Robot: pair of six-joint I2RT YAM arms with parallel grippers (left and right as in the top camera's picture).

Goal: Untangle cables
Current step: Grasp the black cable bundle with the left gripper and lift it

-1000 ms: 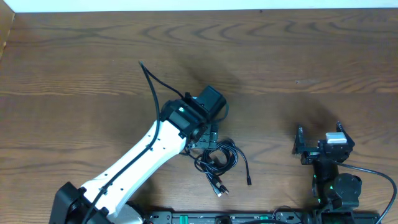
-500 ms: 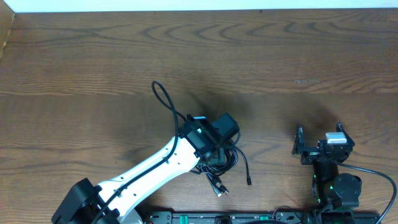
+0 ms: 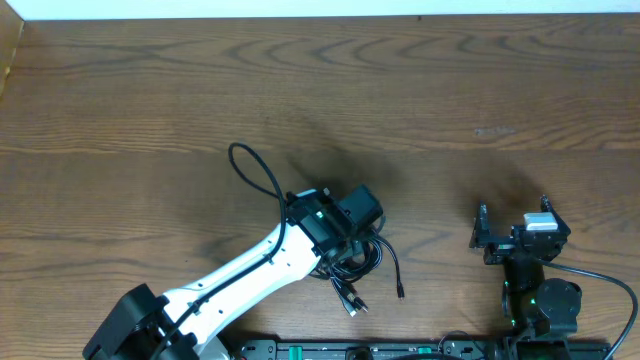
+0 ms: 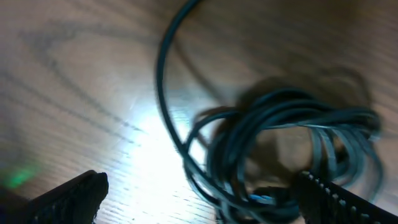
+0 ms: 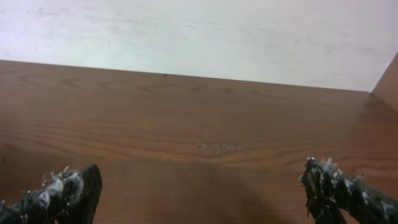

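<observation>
The tangle of thin black cables (image 4: 280, 143) lies on the brown wooden table (image 3: 150, 100) just beneath the left hand (image 4: 202, 200), between its wide-spread fingers, one strand looping away ahead. The right hand (image 5: 200, 198), also open, sits well apart.

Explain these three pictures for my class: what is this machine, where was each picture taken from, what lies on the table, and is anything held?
The machine is two robot arms at a brown wooden table. One picture looks straight down from above. The other two come from cameras on the wrists, and each shows its own two fingers. A tangle of thin black cables lies on the table. The white left arm reaches over it, and the left gripper hangs open over the tangle, holding nothing. The right gripper sits apart, open and empty.
</observation>
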